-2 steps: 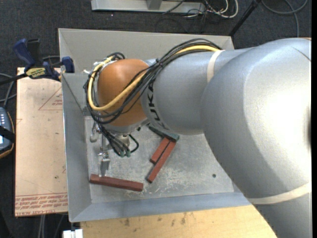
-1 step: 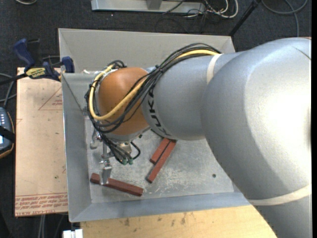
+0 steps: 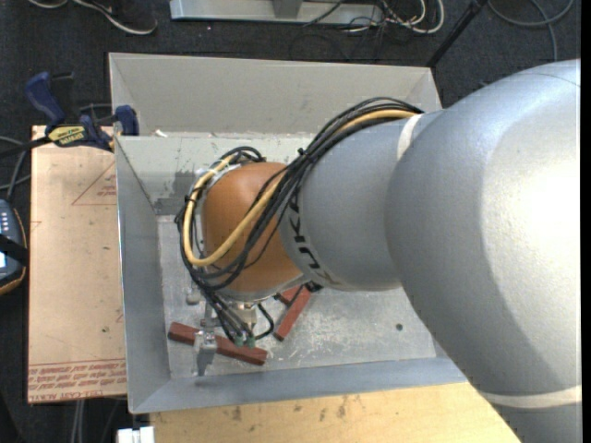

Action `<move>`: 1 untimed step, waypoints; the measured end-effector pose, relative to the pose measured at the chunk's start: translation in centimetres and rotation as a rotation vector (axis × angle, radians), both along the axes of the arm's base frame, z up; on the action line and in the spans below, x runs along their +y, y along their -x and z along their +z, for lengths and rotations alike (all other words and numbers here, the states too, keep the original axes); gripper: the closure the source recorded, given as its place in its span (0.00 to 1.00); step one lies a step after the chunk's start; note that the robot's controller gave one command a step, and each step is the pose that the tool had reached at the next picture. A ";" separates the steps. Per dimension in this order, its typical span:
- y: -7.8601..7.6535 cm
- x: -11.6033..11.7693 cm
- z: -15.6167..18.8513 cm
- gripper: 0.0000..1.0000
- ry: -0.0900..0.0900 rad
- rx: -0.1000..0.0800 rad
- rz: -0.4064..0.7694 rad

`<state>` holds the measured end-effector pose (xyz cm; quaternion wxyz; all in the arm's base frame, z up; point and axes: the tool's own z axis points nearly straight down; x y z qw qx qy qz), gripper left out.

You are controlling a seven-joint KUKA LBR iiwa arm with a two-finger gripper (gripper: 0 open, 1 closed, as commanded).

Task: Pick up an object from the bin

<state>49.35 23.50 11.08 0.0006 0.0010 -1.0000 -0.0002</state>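
My gripper (image 3: 207, 347) is low in the bin's front left part, reaching down from under the orange cover. Just to its left a short red-brown bar (image 3: 181, 334) lies flat on the floor, touching or nearly touching the gripper. The same bar (image 3: 247, 355) runs behind the gripper and shows again just right of the gripper, near the front wall. Above that bar sits a small green piece (image 3: 246, 341). A second red-brown bar (image 3: 292, 313) lies tilted further right, partly under the arm. The view does not show anything held.
The arm and its orange cover with cables hide the bin's middle and right side. The front wall is close below the gripper and the left wall is a short way to its left. Bare scuffed floor shows at the front right.
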 end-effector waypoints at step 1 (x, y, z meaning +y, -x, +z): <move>-1.2 -0.9 -3.3 0.00 -0.002 -0.002 -0.031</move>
